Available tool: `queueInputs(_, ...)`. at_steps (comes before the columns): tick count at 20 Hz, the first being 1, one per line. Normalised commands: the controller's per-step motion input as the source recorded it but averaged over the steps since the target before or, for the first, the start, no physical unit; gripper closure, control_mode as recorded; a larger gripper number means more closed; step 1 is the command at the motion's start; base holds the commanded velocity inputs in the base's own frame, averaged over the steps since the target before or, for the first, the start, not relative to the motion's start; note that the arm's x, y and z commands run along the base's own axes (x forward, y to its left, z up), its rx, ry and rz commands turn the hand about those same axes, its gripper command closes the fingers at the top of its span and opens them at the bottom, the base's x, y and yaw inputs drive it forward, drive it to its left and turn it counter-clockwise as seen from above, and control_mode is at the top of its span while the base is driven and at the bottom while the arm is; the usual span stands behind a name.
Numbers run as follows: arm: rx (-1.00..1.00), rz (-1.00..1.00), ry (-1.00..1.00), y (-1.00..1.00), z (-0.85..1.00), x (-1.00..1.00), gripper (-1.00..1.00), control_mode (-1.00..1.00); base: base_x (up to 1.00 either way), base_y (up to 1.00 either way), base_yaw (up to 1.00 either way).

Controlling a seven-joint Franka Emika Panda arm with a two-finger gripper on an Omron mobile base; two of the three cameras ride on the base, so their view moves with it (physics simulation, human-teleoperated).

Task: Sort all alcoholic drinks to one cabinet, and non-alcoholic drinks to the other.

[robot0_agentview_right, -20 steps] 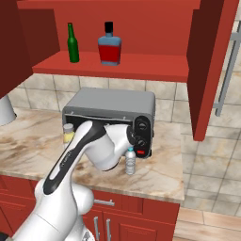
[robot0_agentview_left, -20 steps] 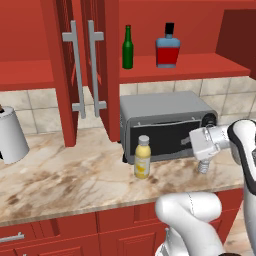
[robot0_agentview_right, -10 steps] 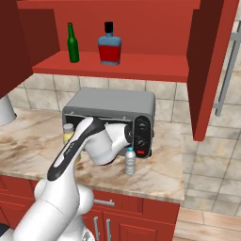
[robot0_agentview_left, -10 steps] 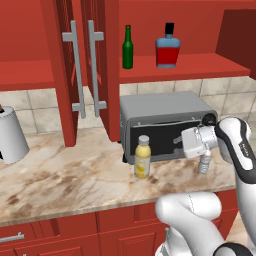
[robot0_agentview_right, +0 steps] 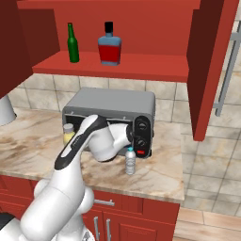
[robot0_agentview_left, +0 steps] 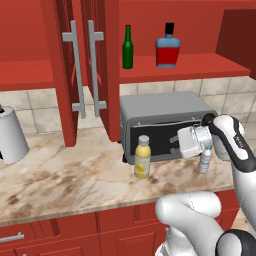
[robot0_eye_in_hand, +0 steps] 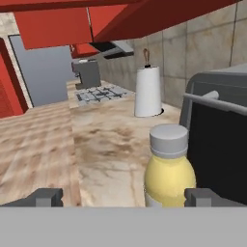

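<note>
A pale-yellow juice bottle (robot0_agentview_left: 142,157) (robot0_agentview_right: 69,133) (robot0_eye_in_hand: 169,170) stands on the counter in front of the toaster oven's dark door. My gripper (robot0_agentview_left: 174,145) (robot0_eye_in_hand: 124,197) is open, level with the bottle and to its right, pointing at it with a gap between. In the hand view the bottle sits ahead, nearer the right fingertip (robot0_eye_in_hand: 200,197). The clear water bottle (robot0_agentview_left: 205,159) (robot0_agentview_right: 130,161) stands just right of my hand. The green bottle (robot0_agentview_left: 128,47) (robot0_agentview_right: 72,43) and the red-and-blue bottle (robot0_agentview_left: 167,46) (robot0_agentview_right: 109,44) stand on the open cabinet's red shelf (robot0_agentview_left: 200,71).
A grey toaster oven (robot0_agentview_left: 165,107) (robot0_agentview_right: 113,101) sits under the shelf. Two open doors with bar handles (robot0_agentview_left: 85,65) hang left of it, and another open door (robot0_agentview_right: 212,70) at the right. A paper towel roll (robot0_agentview_left: 10,135) (robot0_eye_in_hand: 148,91) stands far left on the marble counter (robot0_agentview_left: 60,175).
My hand has slid left along the toaster oven's front, away from the water bottle and toward the juice bottle. The jaws stay open.
</note>
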Motion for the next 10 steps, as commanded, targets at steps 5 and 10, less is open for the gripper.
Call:
queueInputs(5, 0.0, 0.03, -0.05, 0.01, -0.23, 0.27, -1.0, -1.0, 0.0, 0.0, 0.0)
queueInputs(10, -0.01, 0.0, 0.0, 0.0, -0.12, 0.05, -1.0, -1.0, 0.0, 0.0, 0.0)
